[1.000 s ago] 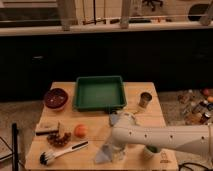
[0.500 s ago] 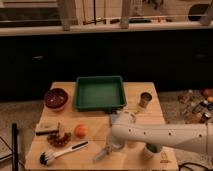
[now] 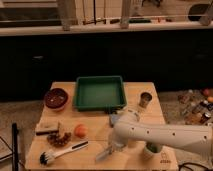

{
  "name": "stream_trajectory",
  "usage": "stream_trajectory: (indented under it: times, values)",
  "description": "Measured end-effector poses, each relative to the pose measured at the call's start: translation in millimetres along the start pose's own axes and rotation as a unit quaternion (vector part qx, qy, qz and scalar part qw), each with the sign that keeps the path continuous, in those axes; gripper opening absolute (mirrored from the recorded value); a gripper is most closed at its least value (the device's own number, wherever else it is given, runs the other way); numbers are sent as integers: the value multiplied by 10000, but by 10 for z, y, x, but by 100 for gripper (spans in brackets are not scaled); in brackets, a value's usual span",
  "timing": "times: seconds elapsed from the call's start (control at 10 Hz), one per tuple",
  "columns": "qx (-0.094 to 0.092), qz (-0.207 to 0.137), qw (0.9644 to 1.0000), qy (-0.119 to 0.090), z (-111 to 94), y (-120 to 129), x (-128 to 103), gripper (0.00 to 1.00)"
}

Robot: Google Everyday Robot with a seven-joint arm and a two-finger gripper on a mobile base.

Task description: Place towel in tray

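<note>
The green tray (image 3: 100,93) sits at the back middle of the wooden table (image 3: 145,117). A small pale grey towel (image 3: 103,154) lies near the table's front edge, well in front of the tray. My white arm reaches in from the right and bends down, so that my gripper (image 3: 111,148) is right at the towel, at its upper right end. The arm hides the contact between gripper and towel.
A dark red bowl (image 3: 56,98) stands left of the tray and a metal cup (image 3: 145,100) right of it. An orange ball (image 3: 80,130), a brush (image 3: 62,151), a block (image 3: 46,127) and a brown item (image 3: 59,139) lie front left. A green object (image 3: 152,148) shows under the arm.
The gripper has stayed at the towel near the front edge, with only a slight shift of the arm. The towel now shows as a narrower strip.
</note>
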Motion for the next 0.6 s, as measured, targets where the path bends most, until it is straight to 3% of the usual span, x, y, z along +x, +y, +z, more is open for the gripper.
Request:
stream_trajectory:
  times: [0.6]
  values:
    - [142,-114,9992,-347,-328,-26,-19,0]
